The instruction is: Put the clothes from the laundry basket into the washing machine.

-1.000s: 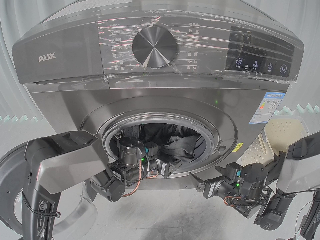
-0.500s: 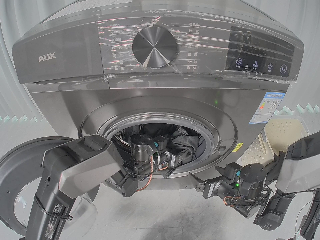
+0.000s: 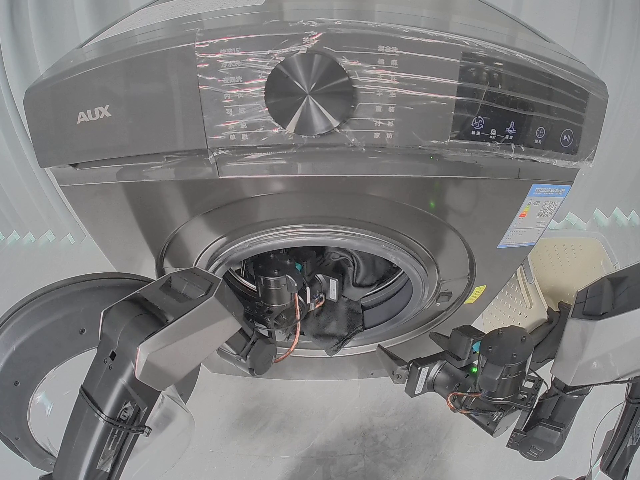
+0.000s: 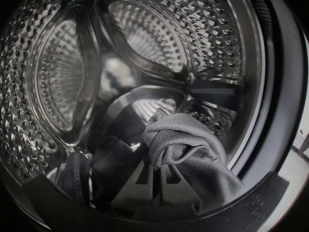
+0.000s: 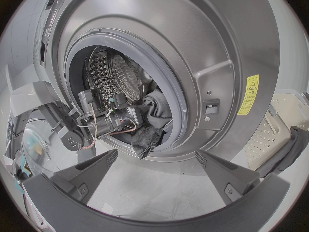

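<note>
The washing machine [image 3: 320, 188] stands with its drum mouth [image 3: 313, 288] open. My left gripper [image 3: 331, 293] is inside the mouth, shut on a dark grey garment [image 3: 340, 325] whose loose end hangs over the front lip. In the left wrist view the garment [image 4: 183, 145] bunches at the left gripper [image 4: 157, 181], with the studded drum [image 4: 58, 78] behind. The right wrist view shows the same garment [image 5: 146, 139] draped at the rim. My right gripper [image 3: 407, 343] hovers open and empty, low in front of the machine and right of the mouth. The cream laundry basket [image 3: 573, 268] stands to the right.
The round door [image 3: 40, 368] is swung open at the left, beside my left arm. Another dark cloth [image 5: 296, 145] hangs over the basket's rim [image 5: 280, 120]. Bare pale floor [image 3: 320, 428] lies in front of the machine.
My left gripper has pushed deeper into the drum mouth and closed on the garment. The cloth, earlier bundled in the opening, now trails over the front lip. The right arm has stayed still.
</note>
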You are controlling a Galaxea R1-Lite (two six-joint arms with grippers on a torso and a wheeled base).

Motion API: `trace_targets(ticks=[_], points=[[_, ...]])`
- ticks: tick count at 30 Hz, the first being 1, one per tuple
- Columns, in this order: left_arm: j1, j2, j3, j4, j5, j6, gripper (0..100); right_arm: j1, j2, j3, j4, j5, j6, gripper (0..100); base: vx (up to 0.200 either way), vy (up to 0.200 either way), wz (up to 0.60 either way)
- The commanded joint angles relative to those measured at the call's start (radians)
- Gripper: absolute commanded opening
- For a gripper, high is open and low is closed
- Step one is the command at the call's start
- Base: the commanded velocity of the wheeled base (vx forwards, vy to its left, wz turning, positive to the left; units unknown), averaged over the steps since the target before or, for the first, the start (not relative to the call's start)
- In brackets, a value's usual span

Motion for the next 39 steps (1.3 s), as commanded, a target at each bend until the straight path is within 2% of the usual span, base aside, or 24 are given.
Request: trace_targets(ticks=[1, 9, 10, 15, 20, 22, 27, 33, 39], points=[[0.044, 0.041, -0.105, 0.007, 0.052, 0.003, 0, 0.0, 0.003, 0.0, 0.0, 0.0, 0.0, 100, 0.0, 0.0, 0.0], [0.058, 0.039, -0.119, 0.025, 0.066, 0.002, 0, 0.0, 0.003, 0.0, 0.0, 0.0, 0.0, 100, 0.0, 0.0, 0.0], [0.059, 0.039, -0.119, 0.025, 0.066, 0.002, 100, 0.0, 0.003, 0.001, 0.0, 0.0, 0.0, 100, 0.0, 0.0, 0.0], [0.058, 0.027, -0.094, 0.016, 0.061, 0.0, 100, 0.0, 0.003, 0.001, 0.0, 0.0, 0.0, 100, 0.0, 0.0, 0.0], [0.021, -0.122, 0.197, 0.043, 0.028, 0.003, 100, 0.0, 0.003, 0.001, 0.0, 0.0, 0.0, 100, 0.0, 0.0, 0.0], [0.01, -0.154, 0.279, 0.045, 0.005, 0.01, 100, 0.0, 0.003, 0.0, 0.0, 0.0, 0.0, 100, 0.0, 0.0, 0.0], [-0.019, -0.202, 0.395, 0.042, -0.002, 0.03, 100, 0.002, 0.003, 0.0, 0.0, 0.0, 0.0, 100, 0.0, 0.0, 0.0], [-0.05, -0.214, 0.463, 0.039, -0.017, 0.056, 100, 0.0, 0.003, 0.001, 0.0, 0.0, 0.0, 100, 0.0, 0.0, 0.0], [-0.071, -0.205, 0.44, 0.023, -0.037, 0.053, 100, 0.0, 0.003, 0.001, 0.0, 0.0, 0.0, 100, 0.0, 0.0, 0.0]])
